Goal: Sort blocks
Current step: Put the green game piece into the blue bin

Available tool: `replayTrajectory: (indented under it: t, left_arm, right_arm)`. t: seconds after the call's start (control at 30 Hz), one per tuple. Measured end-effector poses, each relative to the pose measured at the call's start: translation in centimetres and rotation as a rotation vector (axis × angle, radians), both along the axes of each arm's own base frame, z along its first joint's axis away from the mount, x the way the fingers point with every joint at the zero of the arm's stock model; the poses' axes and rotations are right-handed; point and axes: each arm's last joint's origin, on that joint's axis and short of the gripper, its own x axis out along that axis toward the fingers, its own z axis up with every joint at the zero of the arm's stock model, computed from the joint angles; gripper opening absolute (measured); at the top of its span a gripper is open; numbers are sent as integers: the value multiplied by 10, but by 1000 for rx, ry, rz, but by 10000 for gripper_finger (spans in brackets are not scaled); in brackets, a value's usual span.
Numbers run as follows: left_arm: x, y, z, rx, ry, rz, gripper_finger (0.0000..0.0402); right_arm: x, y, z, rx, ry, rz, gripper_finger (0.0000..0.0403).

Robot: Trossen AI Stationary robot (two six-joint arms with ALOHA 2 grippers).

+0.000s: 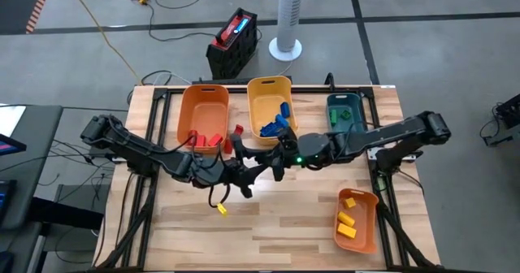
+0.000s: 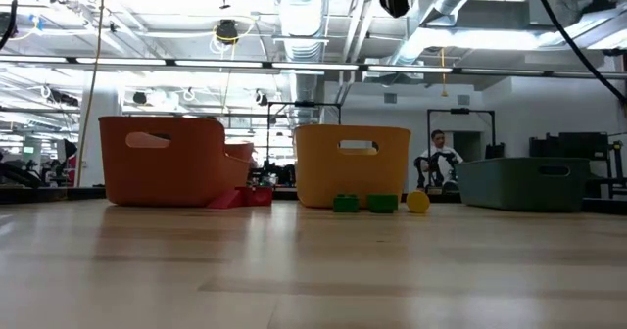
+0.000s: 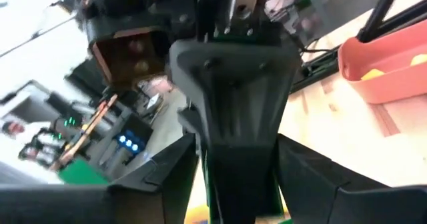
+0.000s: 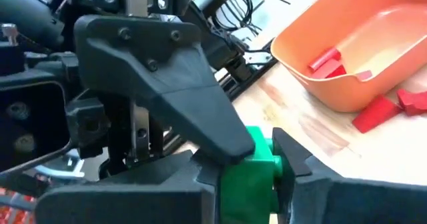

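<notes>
Industrial lab: ceiling ducts, workbenches.

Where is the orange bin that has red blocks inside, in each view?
High view: orange bin at the table's back, left.
Low view: at the left.
Left wrist view: not in it.
Right wrist view: beyond the green block.
Shared landmark: loose red block beside it.

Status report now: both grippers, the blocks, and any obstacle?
Grippers meeting mid-table. Right gripper shut on small green plastic block; left finger alongside. Nothing in the way.
</notes>
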Motion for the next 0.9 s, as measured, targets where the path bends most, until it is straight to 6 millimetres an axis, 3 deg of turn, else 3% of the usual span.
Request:
replayTrajectory:
  t: [0.13,0.27,0.6,0.9]
  left_arm:
    - [-2,1,1,-68,-30,33,203]
    - [-3,3,0,-191,-68,63,209]
    - [-7,8,-26,-625,-8,131,208]
    - [-12,18,-41,-894,162,124,208]
  right_arm:
    - [-14,-2,2,4,82,12,77]
    - [-41,-12,7,12,211,-12,77]
    - [-123,-76,-2,-9,734,-392,85]
    - [-143,-130,-23,30,996,-627,86]
